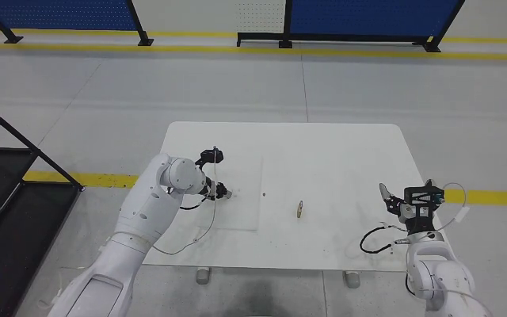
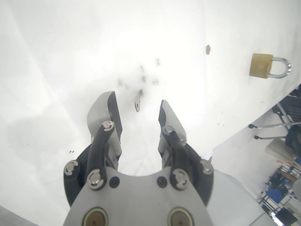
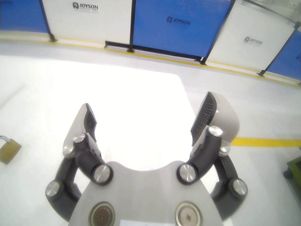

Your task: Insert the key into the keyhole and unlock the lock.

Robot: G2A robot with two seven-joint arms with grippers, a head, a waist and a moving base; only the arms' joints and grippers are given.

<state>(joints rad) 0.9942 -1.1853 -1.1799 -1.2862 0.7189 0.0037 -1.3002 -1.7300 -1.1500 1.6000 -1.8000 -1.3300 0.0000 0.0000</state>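
Your left gripper, open and empty, is nearer: the key lies between its fingers, lengthwise along them.

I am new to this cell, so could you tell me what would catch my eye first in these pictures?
The brass padlock with its silver shackle stands on its narrow edge near the middle of the white table. The left tool hangs open over the small key on the table, and the right tool sits open near the table's right edge.
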